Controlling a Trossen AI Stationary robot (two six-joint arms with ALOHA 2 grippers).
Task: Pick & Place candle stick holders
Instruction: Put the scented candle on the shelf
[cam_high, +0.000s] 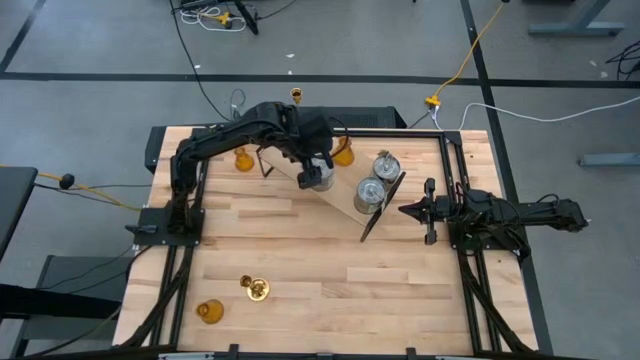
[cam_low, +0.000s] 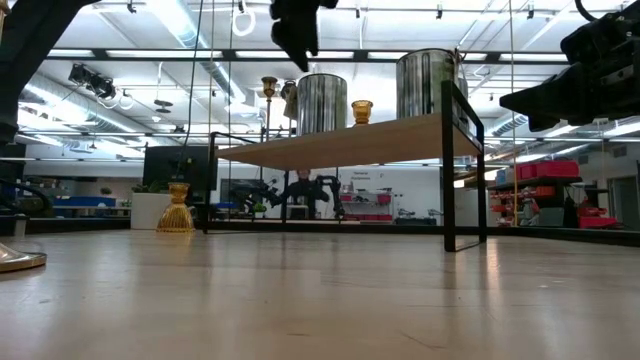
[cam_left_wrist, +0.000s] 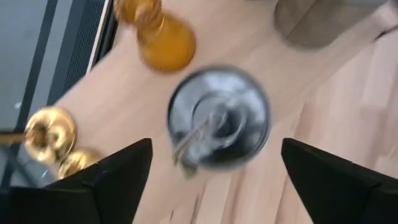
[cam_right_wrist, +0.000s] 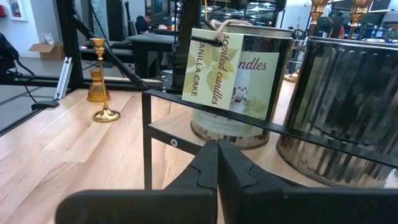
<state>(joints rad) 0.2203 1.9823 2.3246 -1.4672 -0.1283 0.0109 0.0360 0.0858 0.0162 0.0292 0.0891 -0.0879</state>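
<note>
While spread wide, left gripper (cam_left_wrist: 211, 180) above silver cylinder (cam_left_wrist: 219, 117)

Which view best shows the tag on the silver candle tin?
The right wrist view: the tag faces that camera, hanging on the silver tin on the raised shelf, its print readable. The high view shows only tin tops, the low view only plain sides, and the left wrist view another tin from above.
</note>
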